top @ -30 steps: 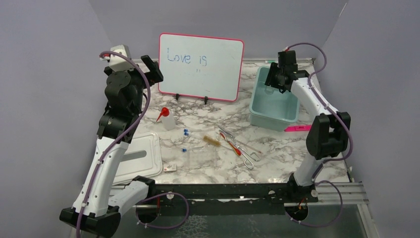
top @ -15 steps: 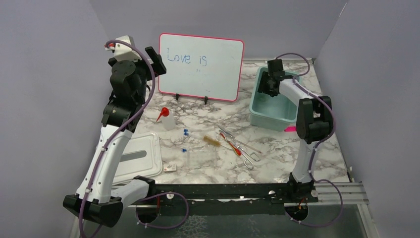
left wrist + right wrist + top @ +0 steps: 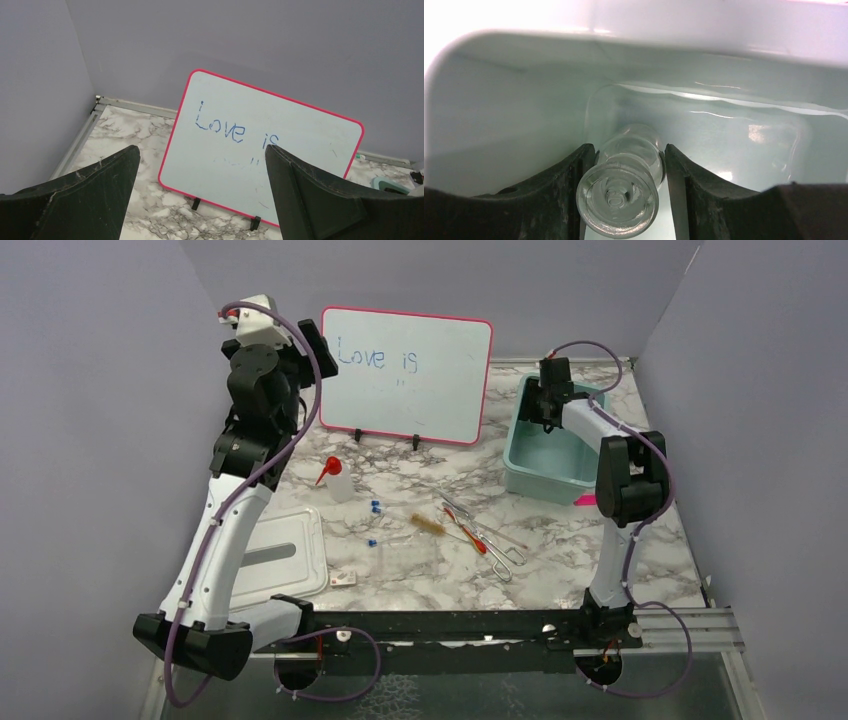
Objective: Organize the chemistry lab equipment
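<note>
Sideways, the little glass beaker (image 3: 618,200) lies between the right tool's (image 3: 626,150) jaws; grip cannot be told.

Whiteboard (image 3: 405,375) at back; bin (image 3: 545,483) right of it, beaker (image 3: 624,195) inside; squeeze bottle (image 3: 336,478) before whiteboard; tongs (image 3: 500,552) centre; tray (image 3: 285,560) near left.

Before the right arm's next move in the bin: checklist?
1. Right pincer inside teal bin: ok.
2. Glass beaker gripped between its fingers: cannot tell.
3. Beaker touching bin floor: cannot tell.
4. Left pincer open, empty, raised facing the whiteboard: ok.
5. Squeeze bottle, metal tongs, blue-capped tubes put away: not ok, out on the table.
</note>
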Tool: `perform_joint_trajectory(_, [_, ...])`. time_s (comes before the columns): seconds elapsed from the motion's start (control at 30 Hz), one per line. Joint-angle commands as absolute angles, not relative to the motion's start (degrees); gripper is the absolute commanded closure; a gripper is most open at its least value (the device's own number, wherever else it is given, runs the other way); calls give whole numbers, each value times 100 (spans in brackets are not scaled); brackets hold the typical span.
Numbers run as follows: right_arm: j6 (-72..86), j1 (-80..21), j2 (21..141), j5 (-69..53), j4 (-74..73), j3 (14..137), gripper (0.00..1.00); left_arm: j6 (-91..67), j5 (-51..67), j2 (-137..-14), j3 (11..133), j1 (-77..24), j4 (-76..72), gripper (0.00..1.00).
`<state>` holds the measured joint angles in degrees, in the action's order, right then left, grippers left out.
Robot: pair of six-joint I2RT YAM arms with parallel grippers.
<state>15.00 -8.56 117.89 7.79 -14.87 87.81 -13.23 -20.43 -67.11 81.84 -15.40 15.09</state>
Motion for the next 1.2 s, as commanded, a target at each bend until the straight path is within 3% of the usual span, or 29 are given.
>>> perform_joint_trajectory(0.0, [1464,-854,11791,589,-1215,8718,41,-1128,-2188,-6715,8480,-1556,1327,1])
perform_joint_trajectory(0.33, [1350,-853,11390,572,-1302,8772,31,-962,-2206,-6867,8713,-1556,1310,1])
perform_joint_trajectory(0.7, [1201,-925,10216,233,-2007,9088,29,-1079,-2164,-6485,8206,-1556,1454,1])
perform_joint_trajectory(0.87, [529,-1514,9794,-284,-2497,9638,29,-1449,-2408,-6054,7633,-1556,1765,1])
perform_joint_trajectory(1.17, [814,-3499,9544,-486,-2578,9498,27,-2440,-2148,-4925,6013,-1556,2230,1])
